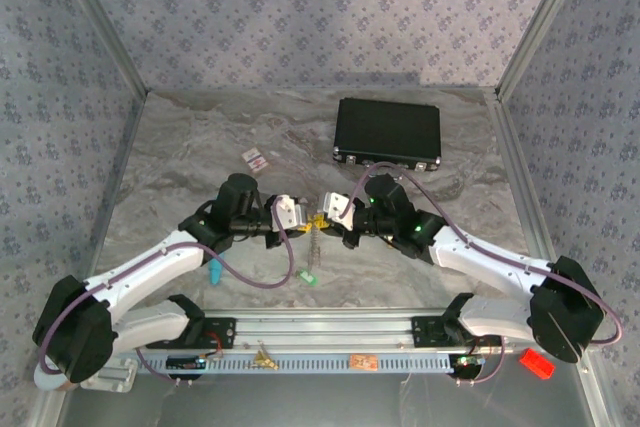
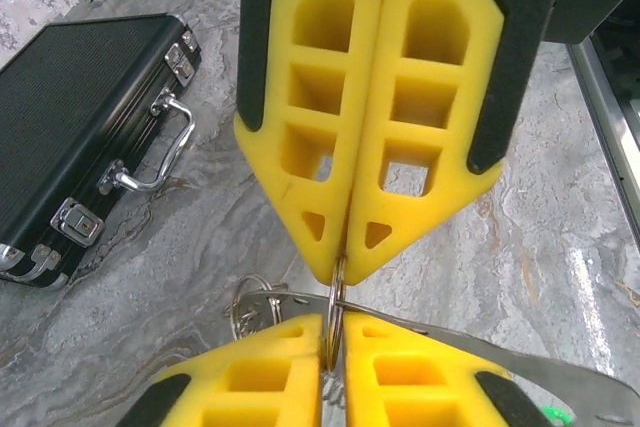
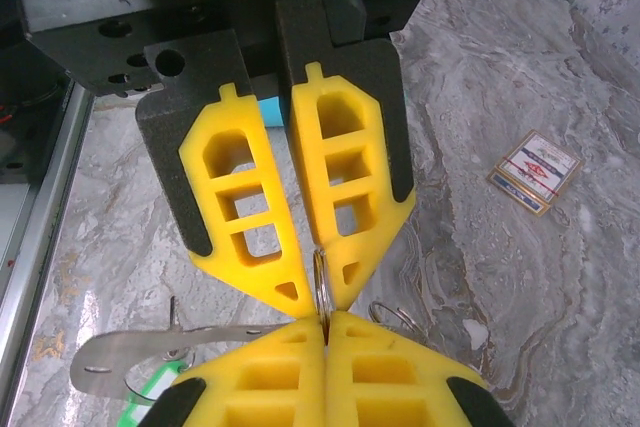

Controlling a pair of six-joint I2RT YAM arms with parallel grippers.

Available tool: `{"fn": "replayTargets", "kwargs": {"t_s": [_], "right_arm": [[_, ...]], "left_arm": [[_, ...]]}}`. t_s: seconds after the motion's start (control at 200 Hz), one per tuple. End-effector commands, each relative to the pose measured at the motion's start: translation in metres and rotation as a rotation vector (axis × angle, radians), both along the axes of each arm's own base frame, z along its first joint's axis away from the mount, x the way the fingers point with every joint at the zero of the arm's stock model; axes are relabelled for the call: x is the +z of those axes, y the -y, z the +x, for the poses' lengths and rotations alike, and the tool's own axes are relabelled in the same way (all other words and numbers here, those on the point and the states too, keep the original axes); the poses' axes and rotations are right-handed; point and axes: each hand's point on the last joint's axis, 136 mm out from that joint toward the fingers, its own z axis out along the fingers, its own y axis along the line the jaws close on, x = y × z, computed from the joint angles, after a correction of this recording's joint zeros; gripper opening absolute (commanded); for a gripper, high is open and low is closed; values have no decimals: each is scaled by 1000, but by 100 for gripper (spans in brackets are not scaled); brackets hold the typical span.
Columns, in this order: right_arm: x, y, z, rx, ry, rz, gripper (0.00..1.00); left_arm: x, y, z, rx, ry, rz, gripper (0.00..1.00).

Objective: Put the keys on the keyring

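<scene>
Presently, the keyring [image 2: 335,299] is seen edge-on as a thin silvery metal loop, pinched where the two pincers' tips meet. A fine chain-like strand [image 1: 312,245] is noted running from those tips toward the arm bases, with the green key [image 1: 308,275] tag at its near end. The left gripper [image 2: 333,335] is clenched on the keyring. The right gripper [image 3: 327,325] is clamped on it from the opposite side. Both arms are held well above the table, forearms angled inward, tip to tip.
</scene>
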Motion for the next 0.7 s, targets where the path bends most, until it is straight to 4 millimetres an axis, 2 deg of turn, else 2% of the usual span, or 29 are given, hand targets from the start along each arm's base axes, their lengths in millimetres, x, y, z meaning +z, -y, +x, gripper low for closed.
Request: {"fn": "replayTargets", "kwargs": {"t_s": [0.0,0.155,0.215,0.305,0.38,0.535,0.695], "right_arm": [[17,-8,-4,45,25,32,0],[12,-8,-1,34,20,17,0],[10,-7,1,17,27,9,0],[6,-1,4,3,52,-15,20],[2,6,3,3,69,-30,25],[1,14,-1,16,129,-38,26],[1,8,-7,53,163,-40,23]], "left_arm": [[30,10,-2,-49,48,-74,10],[32,11,-5,-64,47,-87,0],[33,11,-5,-65,48,-87,0],[33,10,-5,-61,53,-85,0],[34,9,-5,-60,63,-82,0],[26,8,-12,-96,124,-30,0],[20,11,-16,-116,183,-1,0]]}}
